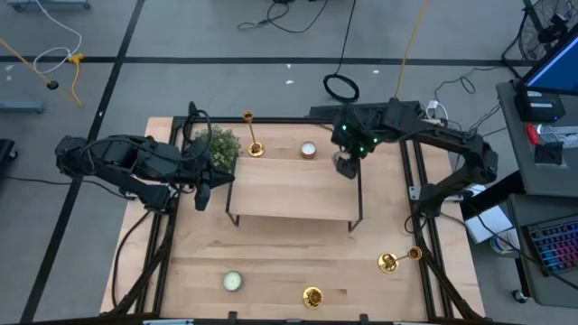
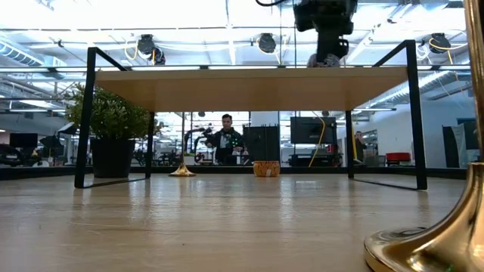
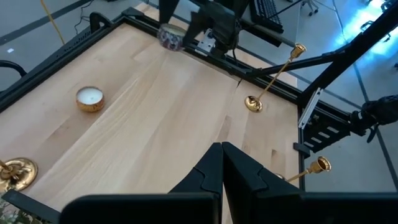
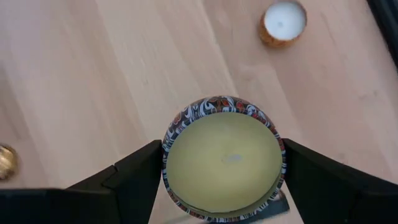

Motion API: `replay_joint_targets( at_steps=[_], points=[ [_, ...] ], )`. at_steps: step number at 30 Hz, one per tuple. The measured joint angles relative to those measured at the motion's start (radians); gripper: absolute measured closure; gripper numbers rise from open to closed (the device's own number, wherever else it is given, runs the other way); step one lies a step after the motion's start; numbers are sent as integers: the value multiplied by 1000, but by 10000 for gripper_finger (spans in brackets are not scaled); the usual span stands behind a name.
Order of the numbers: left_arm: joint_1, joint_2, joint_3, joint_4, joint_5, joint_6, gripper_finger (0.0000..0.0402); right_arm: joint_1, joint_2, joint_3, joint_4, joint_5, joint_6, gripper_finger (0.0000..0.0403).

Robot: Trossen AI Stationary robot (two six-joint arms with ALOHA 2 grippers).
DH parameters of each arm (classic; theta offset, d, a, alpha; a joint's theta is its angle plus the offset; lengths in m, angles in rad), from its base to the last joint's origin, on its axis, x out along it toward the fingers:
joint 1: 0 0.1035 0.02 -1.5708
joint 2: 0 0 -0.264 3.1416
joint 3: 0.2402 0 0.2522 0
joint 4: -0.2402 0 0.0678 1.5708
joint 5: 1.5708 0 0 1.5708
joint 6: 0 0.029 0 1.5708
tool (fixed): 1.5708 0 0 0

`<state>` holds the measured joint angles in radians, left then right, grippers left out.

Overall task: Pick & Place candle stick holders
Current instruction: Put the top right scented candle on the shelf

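1. Right gripper grasps a patterned candle tin across its width, one dark finger on each side. It hangs over the far right end of the small shelf that stands on the desk.
2. Left gripper has its jaws clenched on nothing and waits over the shelf's left end, near the green plant.
3. Candle stick holders, all on the desk, none held: one upright behind the shelf; one upright at front right; one at the front edge, looks upright.
4. Tealights: one behind the shelf, one at front left.
5. Step in hand looks like setting the tin down on the shelf top, not a holder move yet.
6. To do it well: keep the tin level, lower straight, stay inside the shelf's right edge, let go only once the base sits flat.
7. Risk: the tin sits near the shelf corner, so an off-centre drop could tip it off.
8. Lift clear vertically afterwards. The front right holder likely needs a grasp on the stem.
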<state>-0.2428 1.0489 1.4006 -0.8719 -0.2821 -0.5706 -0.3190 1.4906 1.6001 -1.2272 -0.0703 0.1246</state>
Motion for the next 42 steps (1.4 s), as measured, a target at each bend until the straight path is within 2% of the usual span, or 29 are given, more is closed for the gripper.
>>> replay_joint_targets(
  at_steps=[9, 20, 42],
  points=[
    [0, 0, 0, 0, -8, -1, 394, 40, 0, 0, -14, 18, -14, 110],
    [0, 0, 0, 0, -8, -7, 394, 40, 87, -3, -34, 19, -40, 110],
    [-2, 0, 0, 0, 1, -4, 394, 40, 92, -3, -35, 44, -39, 110]
  ],
)
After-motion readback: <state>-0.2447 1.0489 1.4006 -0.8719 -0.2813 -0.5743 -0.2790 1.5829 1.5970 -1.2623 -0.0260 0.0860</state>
